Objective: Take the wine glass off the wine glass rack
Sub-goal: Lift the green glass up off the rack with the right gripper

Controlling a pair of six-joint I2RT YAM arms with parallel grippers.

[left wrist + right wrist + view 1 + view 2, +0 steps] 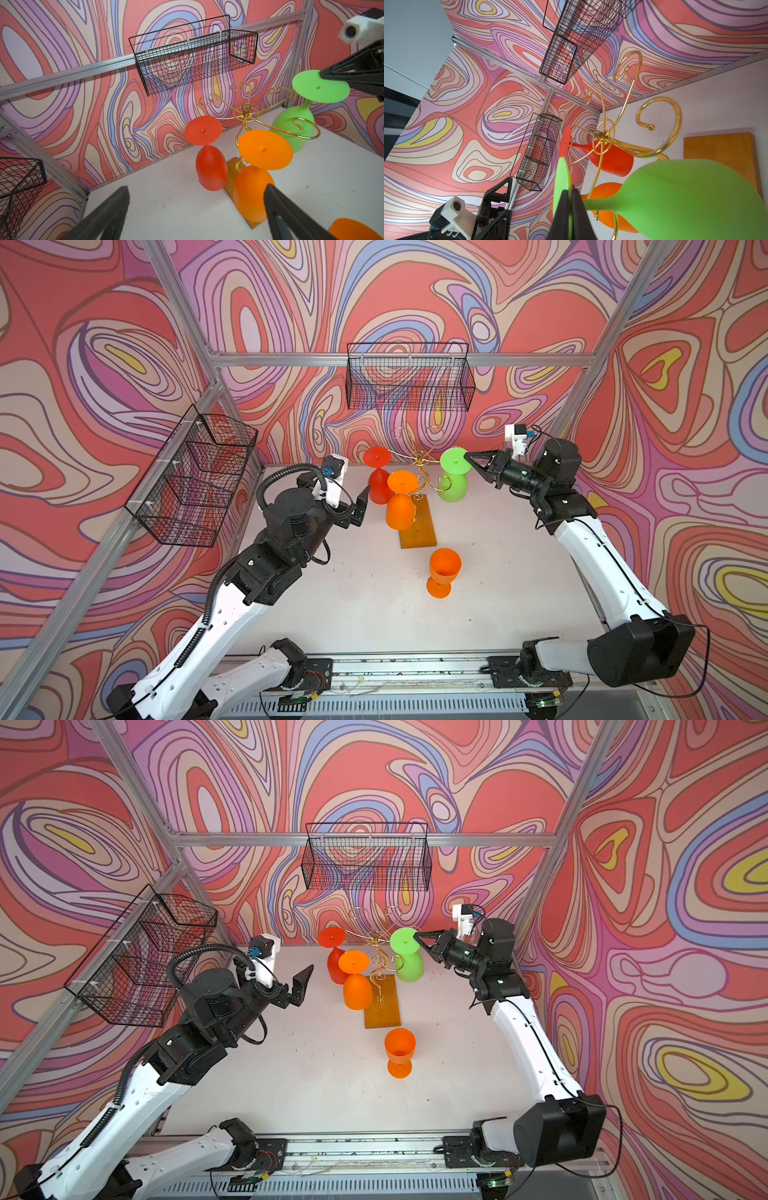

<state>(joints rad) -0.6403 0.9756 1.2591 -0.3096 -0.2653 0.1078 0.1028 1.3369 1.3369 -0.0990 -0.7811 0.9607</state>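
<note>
While right end effector (468,455) pinches green glass (454,486), seemingly unhooked, left end effector (365,498) spread, three other glasses (400,508)

The right gripper (417,936) pinches the flat foot of the upside-down green plastic wine glass (409,967), just right of the thin gold wire rack (376,940). An upside-down red glass (334,967) and an upside-down orange glass (357,992) hang on the left. An upright orange glass (400,1052) stands nearer on the white table (299,1077).

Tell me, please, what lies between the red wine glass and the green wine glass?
The gold stem and curled arms of the wine glass rack stand between the red wine glass and the green wine glass; both top views show it.
</note>
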